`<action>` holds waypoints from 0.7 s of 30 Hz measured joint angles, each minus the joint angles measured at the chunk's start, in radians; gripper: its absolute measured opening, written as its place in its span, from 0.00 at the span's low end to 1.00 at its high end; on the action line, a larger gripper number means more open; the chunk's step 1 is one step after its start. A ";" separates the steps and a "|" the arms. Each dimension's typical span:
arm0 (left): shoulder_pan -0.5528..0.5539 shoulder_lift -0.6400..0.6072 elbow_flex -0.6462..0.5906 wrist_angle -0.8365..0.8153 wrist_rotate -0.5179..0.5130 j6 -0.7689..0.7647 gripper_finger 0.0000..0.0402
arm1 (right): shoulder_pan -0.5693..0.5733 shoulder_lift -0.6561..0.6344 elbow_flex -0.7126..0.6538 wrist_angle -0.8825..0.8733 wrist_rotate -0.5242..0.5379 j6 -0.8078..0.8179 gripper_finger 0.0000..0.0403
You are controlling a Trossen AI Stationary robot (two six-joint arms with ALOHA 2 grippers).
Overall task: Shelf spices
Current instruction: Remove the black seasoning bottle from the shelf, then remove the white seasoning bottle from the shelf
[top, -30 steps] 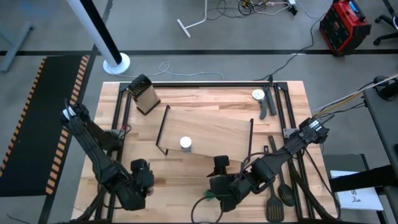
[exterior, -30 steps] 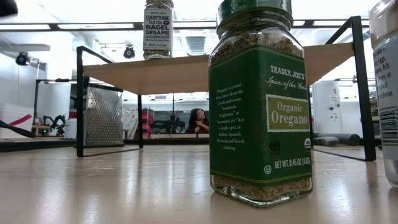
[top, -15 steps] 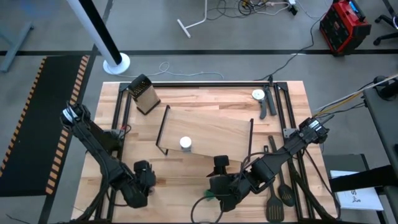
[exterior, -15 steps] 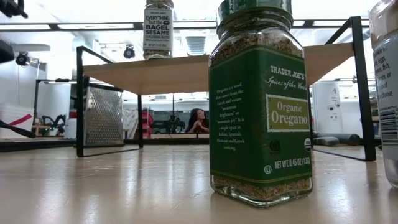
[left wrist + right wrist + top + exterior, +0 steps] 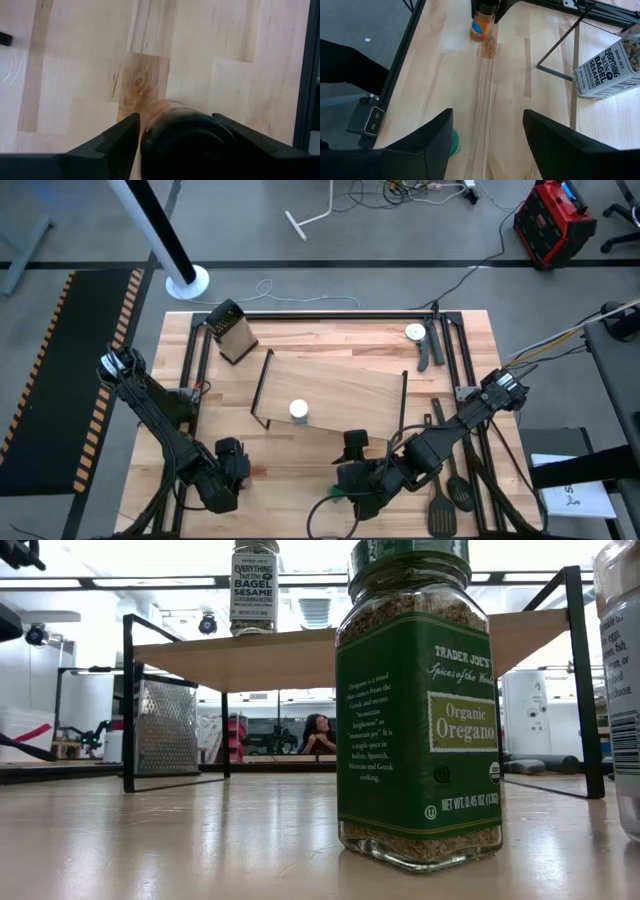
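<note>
From above, I see the shelf [image 5: 335, 392] lying slightly askew mid-table, with a white-lidded jar [image 5: 298, 410] standing on its near-left part. The left gripper [image 5: 231, 465] sits low at the table's near-left edge, left of the shelf, and the right gripper [image 5: 352, 478] sits near the front edge just in front of the shelf. A green lid [image 5: 338, 494] peeks out beside the right gripper. The grater [image 5: 231, 331] stands at the far-left corner.

At table height, I get the oregano jar [image 5: 418, 705] filling the foreground — green label, upright on the table. Behind it the shelf board [image 5: 330, 652] carries the bagel-sesame jar [image 5: 254, 587] on top. The grater [image 5: 167, 727] shows under the shelf's left end. A person [image 5: 319, 734] sits far off in the room.

Through the left wrist I see the fingers [image 5: 116, 138] pinching a dark-lidded jar [image 5: 190, 145] just over the tabletop.

Through the right wrist I see its fingers [image 5: 434, 135] spread wide with nothing between them. Farther off, the left gripper [image 5: 486, 11] holds an orange-filled jar [image 5: 480, 27] upright at the table — and the bagel-sesame jar [image 5: 609, 66] stands on the shelf.
</note>
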 joint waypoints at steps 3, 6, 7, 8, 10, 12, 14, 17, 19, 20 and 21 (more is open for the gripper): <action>0.000 0.000 0.013 -0.022 0.000 0.000 0.63 | 0.000 0.000 0.000 0.000 0.000 0.000 0.54; 0.000 0.000 0.025 -0.048 0.000 0.000 0.67 | 0.000 0.000 0.000 0.000 0.000 0.000 0.53; 0.000 0.000 0.035 -0.060 0.000 0.001 0.68 | 0.000 0.000 0.000 0.000 0.000 0.000 0.53; 0.000 0.000 0.048 -0.075 0.000 0.001 0.69 | 0.000 0.000 0.000 0.000 0.000 0.000 0.52; 0.001 0.000 0.081 -0.120 0.000 0.003 0.70 | 0.000 0.000 0.000 0.000 0.000 0.000 0.52; 0.002 0.000 0.127 -0.185 -0.001 0.011 0.71 | -0.001 0.000 0.000 0.001 0.000 0.000 0.53; 0.007 -0.001 0.183 -0.257 -0.013 0.023 0.71 | -0.001 0.000 0.000 0.010 0.000 -0.008 0.53; 0.020 -0.001 0.275 -0.365 -0.083 0.039 0.70 | -0.001 0.000 0.000 0.030 0.002 -0.021 0.54; 0.037 -0.001 0.340 -0.415 -0.154 0.050 0.69 | -0.001 0.000 0.000 0.036 0.004 -0.026 0.55; 0.048 -0.001 0.372 -0.437 -0.189 0.054 0.69 | -0.001 0.000 0.000 0.040 0.007 -0.030 0.55; 0.060 -0.001 0.404 -0.458 -0.222 0.065 0.69 | -0.001 0.000 0.000 0.041 0.008 -0.032 0.54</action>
